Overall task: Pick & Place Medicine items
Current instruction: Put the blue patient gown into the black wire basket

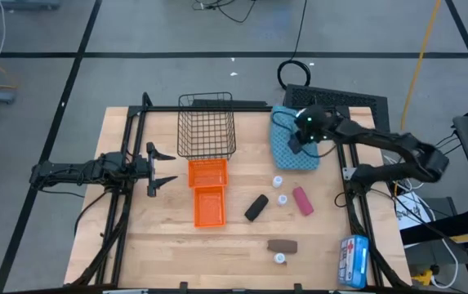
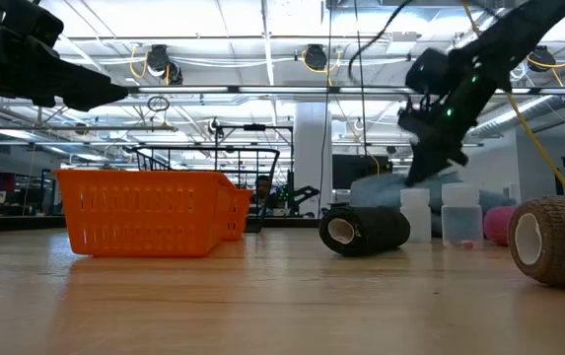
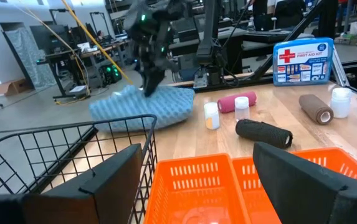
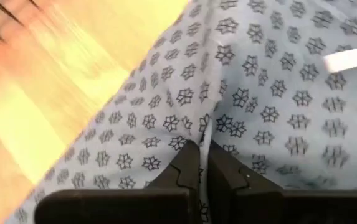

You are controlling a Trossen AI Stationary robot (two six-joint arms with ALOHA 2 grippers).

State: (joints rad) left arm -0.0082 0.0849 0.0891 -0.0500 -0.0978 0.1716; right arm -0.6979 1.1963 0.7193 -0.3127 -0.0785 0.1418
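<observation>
The blue patterned cloth pouch (image 1: 295, 149) lies on the table's far right part. My right gripper (image 1: 300, 139) stands over it, shut on its cloth; it also shows in the low view (image 2: 422, 170). Nearer lie three white vials (image 1: 278, 181), (image 1: 283, 198), (image 1: 279, 258), the black oblong (image 1: 256, 207), the pink oblong (image 1: 302, 200) and the brown bar (image 1: 282, 245). My left gripper (image 1: 171, 167) is open and empty at the table's left, beside the orange bins (image 1: 207, 193). My right gripper pinches a raised fold of the pouch's cloth (image 4: 204, 144) between its two fingers (image 4: 187, 171), near the pouch's middle. The fingers come from above, slanting down. The rest of the pouch (image 3: 142, 111) lies on the table.
A black wire basket (image 1: 207, 122) stands at the far middle, with two orange bins in front of it. A blue-and-white first aid packet (image 1: 354, 260) lies at the near right corner. Black frame rails (image 1: 127, 147) run along the table's left and right sides.
</observation>
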